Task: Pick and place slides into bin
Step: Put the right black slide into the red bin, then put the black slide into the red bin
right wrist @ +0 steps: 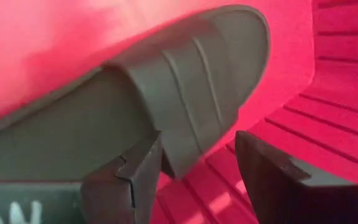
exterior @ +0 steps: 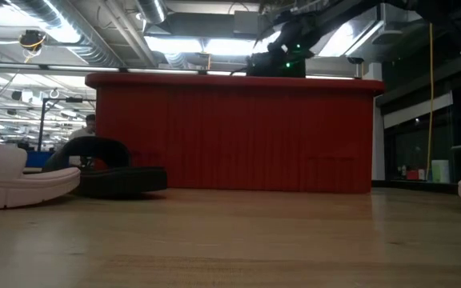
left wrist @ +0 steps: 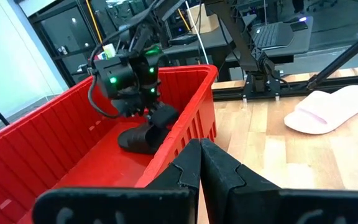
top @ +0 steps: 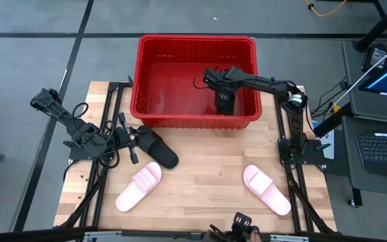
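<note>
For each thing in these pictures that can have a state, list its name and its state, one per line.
Bin: upright on the table, holding one black slide.
Black slide in bin: inside the bin, at the right gripper.
Black slide on table: flat, outside the bin.
Left pink slide: on the table.
Right pink slide: on the table.
Right gripper: open, in the bin.
Left gripper: shut, empty.

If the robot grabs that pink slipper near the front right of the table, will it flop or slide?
The pink slide probably bends a little: it looks like soft, thick foam. It likely feels light. Lying flat on the smooth wooden table, it may skid if pushed, but shouldn't roll.
</note>
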